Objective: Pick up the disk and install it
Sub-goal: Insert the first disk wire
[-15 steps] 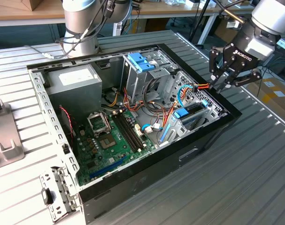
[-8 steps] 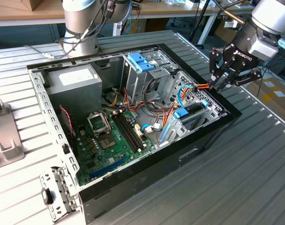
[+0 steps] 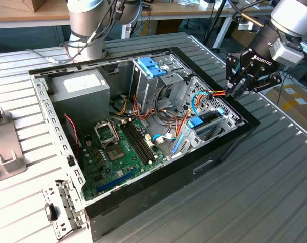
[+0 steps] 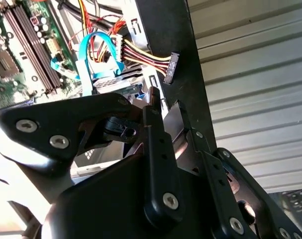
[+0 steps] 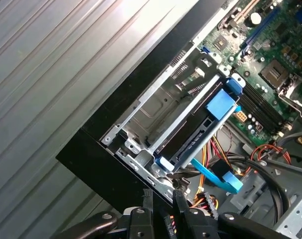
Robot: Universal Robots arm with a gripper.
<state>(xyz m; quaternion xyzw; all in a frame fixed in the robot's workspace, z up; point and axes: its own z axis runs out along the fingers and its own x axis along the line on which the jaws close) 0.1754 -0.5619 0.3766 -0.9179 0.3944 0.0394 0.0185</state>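
While the arm holds still, claw fingers nearly together — empty, at the case rim, disk seated in its bay.

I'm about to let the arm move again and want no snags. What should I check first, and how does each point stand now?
1. Disk inside the drive bay: ok, it lies between the bay's rails.
2. Disk fully latched: cannot tell.
3. Gripper apart from the disk: ok, it is at the case rim beside the bay.
4. Coloured wire bundle away from the gripper: not ok, its connector lies at the rim close by.
5. Blue flat cable plugged into the disk: cannot tell.
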